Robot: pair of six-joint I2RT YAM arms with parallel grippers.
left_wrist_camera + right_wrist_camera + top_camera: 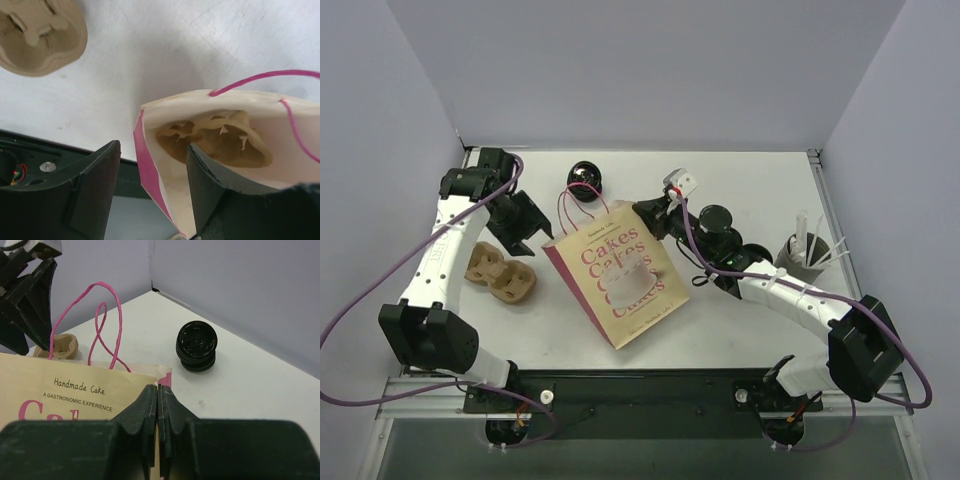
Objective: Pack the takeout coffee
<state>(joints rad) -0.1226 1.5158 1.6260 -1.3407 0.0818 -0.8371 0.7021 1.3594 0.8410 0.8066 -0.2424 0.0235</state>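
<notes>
A cream and pink paper bag printed with the word Cakes and fitted with pink cord handles was seen in the middle of the white tabletop, its mouth turned towards the far side. The right tool was found fully closed, with the bag's upper rim pinched between its fingers at the right-hand corner of the mouth. The left tool stood wide open, set astride the opposite side wall of the bag, one finger outside and the other in the mouth. Whether either finger touched the paper could not be told. A brown moulded-pulp cup carrier was seen lying inside the bag, and a second carrier lay on the tabletop just left of it. The takeout coffee, small round black cups with black lids, was located outside the bag, on the tabletop to its right, close beside the right arm and partly covered by it. A short ribbed black stack was set near the far edge, and a grey cup holding white sticks stood at the right.
</notes>
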